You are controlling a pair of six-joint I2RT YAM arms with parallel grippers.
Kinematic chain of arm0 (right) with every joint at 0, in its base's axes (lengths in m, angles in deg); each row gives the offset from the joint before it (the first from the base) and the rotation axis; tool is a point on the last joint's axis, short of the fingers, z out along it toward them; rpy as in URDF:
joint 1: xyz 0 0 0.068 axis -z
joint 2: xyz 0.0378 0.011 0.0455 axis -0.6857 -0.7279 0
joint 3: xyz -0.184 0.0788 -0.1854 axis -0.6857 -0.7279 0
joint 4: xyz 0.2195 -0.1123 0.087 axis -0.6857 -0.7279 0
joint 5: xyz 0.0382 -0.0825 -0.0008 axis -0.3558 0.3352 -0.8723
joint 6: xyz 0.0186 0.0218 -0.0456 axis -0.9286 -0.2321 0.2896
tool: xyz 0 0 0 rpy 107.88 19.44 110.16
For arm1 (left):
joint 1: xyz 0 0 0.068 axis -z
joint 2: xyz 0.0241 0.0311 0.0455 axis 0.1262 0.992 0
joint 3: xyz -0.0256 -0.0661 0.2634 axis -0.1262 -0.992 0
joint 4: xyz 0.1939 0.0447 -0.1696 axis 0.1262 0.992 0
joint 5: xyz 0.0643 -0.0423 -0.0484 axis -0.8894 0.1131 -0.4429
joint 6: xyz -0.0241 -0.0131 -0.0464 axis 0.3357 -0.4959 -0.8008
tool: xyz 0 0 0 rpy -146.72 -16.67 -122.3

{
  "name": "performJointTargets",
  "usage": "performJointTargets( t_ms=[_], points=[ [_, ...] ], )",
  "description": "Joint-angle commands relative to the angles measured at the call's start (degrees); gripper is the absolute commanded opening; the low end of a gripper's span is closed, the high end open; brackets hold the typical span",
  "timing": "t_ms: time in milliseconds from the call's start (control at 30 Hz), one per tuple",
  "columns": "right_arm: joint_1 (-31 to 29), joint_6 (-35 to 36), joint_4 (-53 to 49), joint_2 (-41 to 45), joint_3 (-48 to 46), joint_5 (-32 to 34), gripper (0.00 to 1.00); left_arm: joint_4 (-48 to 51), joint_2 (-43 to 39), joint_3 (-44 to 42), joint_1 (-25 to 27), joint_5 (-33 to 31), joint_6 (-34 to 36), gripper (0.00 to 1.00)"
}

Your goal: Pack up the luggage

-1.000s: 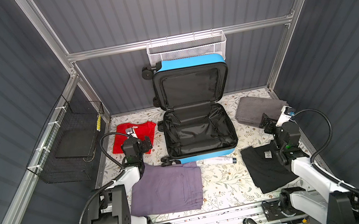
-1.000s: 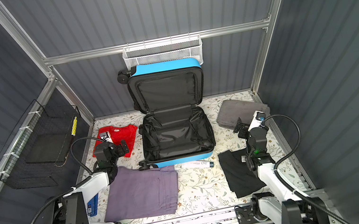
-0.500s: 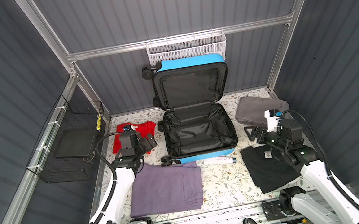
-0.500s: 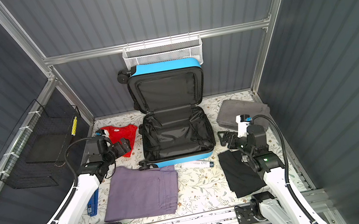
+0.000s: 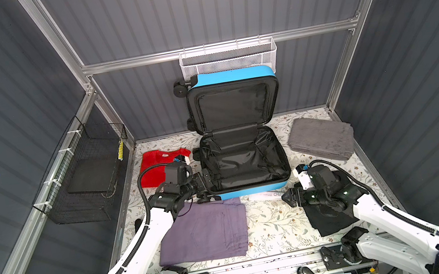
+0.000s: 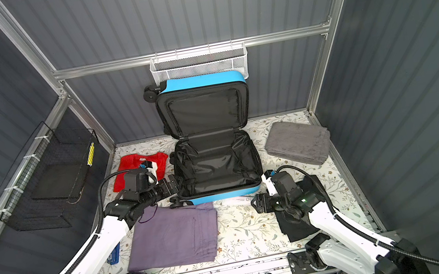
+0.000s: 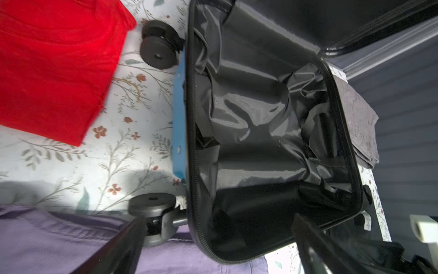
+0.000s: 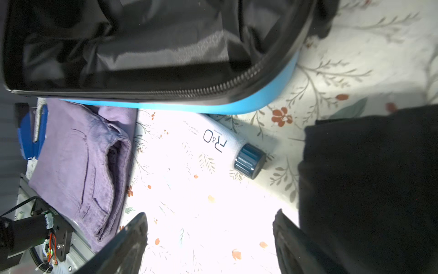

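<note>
Luggage (image 5: 255, 190): open at the back centre of the floral mat (image 5: 273, 225). Base lies flat, lid stands upright against the rear wall, black lining exposed.
Trousers (image 5: 207, 231): purple, folded, in front of the luggage's left corner, by a wheel.
Towel (image 5: 320, 138): grey, folded, right of the luggage.
Black garment (image 5: 330, 218): front right, partly under the right arm.
Red shirt (image 5: 153, 167): left of the luggage.
Tube (image 8: 220, 140): white, dark cap, lying along the luggage's front wall.
Left gripper (image 7: 218, 218): jaws spread, empty, at the luggage's front-left corner.
Right gripper (image 8: 211, 213): jaws spread, empty, over the mat near the tube's cap.
</note>
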Motion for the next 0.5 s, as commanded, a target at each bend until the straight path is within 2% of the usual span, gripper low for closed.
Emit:
performJointTargets(
  t_ms=[0,200,467],
  points=[
    [-1.26,-0.41,4.54,-3.74,1.04,3.01,0.83,-0.66,2.25,1.51,1.74,0.53,-1.13,1.0],
    [-3.08,2.12,7.45,-13.22,4.41,7.2,0.82,-2.31,4.87,2.21,3.9,0.4,-1.55,1.0],
    [-5.27,4.35,9.76,-19.51,6.63,8.17,0.82,-2.94,6.49,2.75,5.33,0.17,-1.68,1.0]
  ],
)
